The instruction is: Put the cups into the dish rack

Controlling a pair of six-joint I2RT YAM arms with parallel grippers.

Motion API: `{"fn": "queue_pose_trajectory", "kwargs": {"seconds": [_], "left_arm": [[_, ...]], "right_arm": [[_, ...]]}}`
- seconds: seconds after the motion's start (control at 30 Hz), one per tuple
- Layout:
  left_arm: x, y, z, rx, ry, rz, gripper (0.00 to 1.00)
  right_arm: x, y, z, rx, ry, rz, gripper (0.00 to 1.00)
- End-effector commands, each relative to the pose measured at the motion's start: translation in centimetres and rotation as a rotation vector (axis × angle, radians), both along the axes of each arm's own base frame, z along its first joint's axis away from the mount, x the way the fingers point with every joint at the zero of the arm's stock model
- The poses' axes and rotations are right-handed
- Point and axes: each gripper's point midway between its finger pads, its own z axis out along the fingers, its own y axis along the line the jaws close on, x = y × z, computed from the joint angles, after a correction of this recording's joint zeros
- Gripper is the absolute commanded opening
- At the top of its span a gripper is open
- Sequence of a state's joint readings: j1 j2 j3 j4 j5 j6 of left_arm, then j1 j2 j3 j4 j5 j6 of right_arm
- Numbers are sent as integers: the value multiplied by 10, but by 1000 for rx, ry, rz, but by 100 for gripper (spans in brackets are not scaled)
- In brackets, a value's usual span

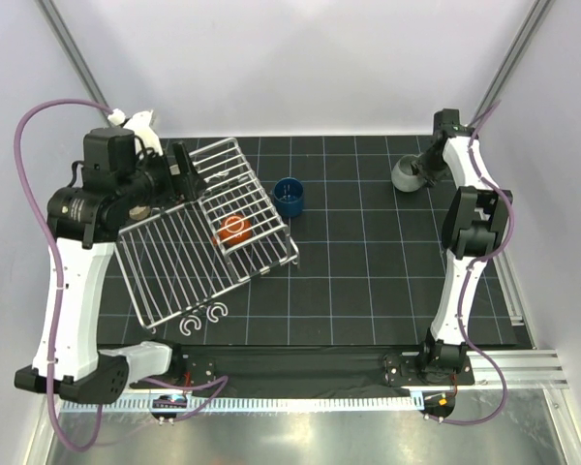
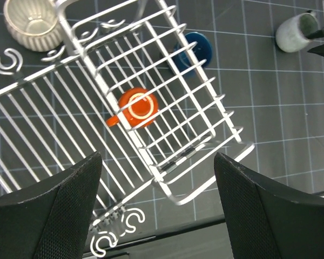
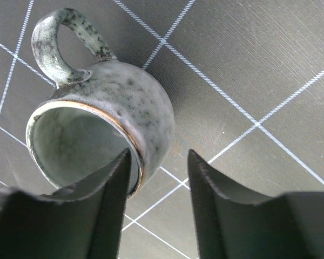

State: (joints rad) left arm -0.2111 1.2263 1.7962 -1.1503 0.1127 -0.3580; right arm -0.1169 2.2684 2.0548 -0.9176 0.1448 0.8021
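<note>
desk: cups first, where does each one stand?

photographer: orange-red cup (image 1: pixel 235 229) sits inside the dish rack (image 1: pixel 165 262), in the walled basket close to where it joins the flat slatted tray, handle pointing toward the tray. dark blue cup (image 1: pixel 290 197) stands mouth up on the black grid mat (image 1: pixel 387 271), just beside the basket's outer wall, outside it. speckled grey cup (image 3: pixel 124 108) is at the far right of the mat, well apart from the rack, tilted so its mouth faces the right wrist camera, handle on the side away from the fingers. cream ribbed cup (image 2: pixel 32 24) shows only from the left wrist, upright on the mat past a corner of the tray.

desk: and the arms?

photographer: right gripper (image 3: pixel 158 156) straddles the grey cup's rim, one finger across the mouth, the other outside the wall with a sliver of mat showing between it and the glaze; jaws apart, no clamp visible. left gripper (image 2: pixel 156 162) hangs above the rack, jaws wide, nothing between them, the orange-red cup directly in its view.

desk: anything else in shot?

photographer: white c-shaped hooks (image 1: pixel 201 320) lie on the mat along the rack's near edge, more by the tray corner near the cream ribbed cup.
</note>
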Motion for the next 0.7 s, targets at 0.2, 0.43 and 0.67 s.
{"fn": "queue_pose_trajectory", "kwargs": {"seconds": [0.2, 0.43, 0.67], "left_arm": [[-37, 8, -2, 82, -58, -15, 82], [-59, -1, -12, 113, -39, -75, 82], [-61, -30, -5, -6, -30, -149, 80]], "right_arm": [[18, -1, -8, -31, -14, 102, 31], [21, -4, 6, -79, -19, 193, 4], [18, 15, 57, -129, -101, 341, 4]]}}
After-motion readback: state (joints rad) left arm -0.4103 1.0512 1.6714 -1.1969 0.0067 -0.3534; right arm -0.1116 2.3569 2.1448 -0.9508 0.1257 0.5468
